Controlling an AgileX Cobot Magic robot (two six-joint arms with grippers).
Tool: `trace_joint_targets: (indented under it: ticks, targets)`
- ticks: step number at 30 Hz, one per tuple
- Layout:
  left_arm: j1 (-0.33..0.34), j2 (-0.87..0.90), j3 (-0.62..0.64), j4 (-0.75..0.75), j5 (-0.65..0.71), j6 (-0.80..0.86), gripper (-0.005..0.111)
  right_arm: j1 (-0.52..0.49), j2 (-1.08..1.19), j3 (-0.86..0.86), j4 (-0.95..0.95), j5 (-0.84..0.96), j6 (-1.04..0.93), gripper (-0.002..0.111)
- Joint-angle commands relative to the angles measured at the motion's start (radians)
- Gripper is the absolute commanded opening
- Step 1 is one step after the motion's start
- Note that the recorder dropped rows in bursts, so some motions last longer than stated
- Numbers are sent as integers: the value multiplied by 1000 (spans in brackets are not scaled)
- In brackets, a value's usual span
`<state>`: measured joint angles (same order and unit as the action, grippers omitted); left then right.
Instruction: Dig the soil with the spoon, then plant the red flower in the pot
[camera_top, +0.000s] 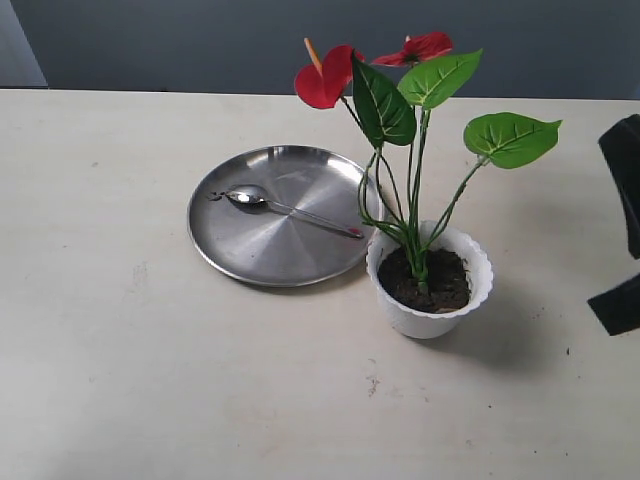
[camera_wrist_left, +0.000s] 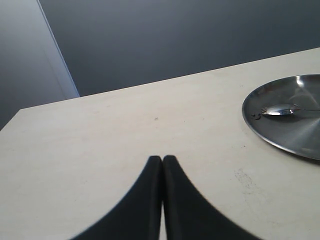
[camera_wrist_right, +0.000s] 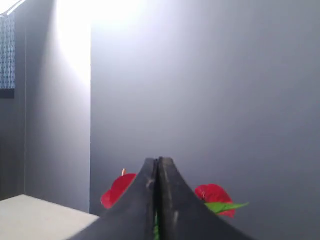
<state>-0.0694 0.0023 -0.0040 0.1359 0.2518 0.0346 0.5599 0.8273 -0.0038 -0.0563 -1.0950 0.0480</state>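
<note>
A bare test bench: plain cream table (camera_top: 120, 380) against a blank grey wall (camera_top: 200, 40).

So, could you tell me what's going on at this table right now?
Nothing is being handled at the moment. The red flower stands upright in the soil of the white pot, beside the round steel plate. The spoon lies on that plate. The left gripper is shut and empty over bare table, away from the plate. The right gripper is also shut and empty, raised off to the side.
</note>
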Motion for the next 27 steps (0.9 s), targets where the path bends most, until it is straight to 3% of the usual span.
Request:
trace_joint_targets:
  ticks: [1, 7, 9, 12, 14, 16, 18, 27]
  targets:
    - [-5, -2, 4, -2, -9, -2, 0, 0, -58, 4, 6, 5, 5, 0]
    - [-5, -2, 4, -2, -9, -2, 0, 0, -66, 4, 22, 16, 5, 0]
    - [-5, -2, 4, -2, -9, -2, 0, 16, -97, 4, 71, 95, 1, 0]
    - [-5, -2, 4, -2, -9, -2, 0, 18, -201, 4, 272, 439, -109, 0]
    - [-5, -2, 4, -2, -9, -2, 0, -9, -289, 4, 514, 711, -267, 0]
    - [-5, -2, 4, -2, -9, -2, 0, -65, -384, 4, 655, 874, -477, 0]
    - [-5, -2, 4, -2, -9, -2, 0, -144, -467, 4, 649, 988, -564, 0]
    - [-5, -2, 4, -2, -9, -2, 0, -506, -827, 4, 533, 1461, -594, 0]
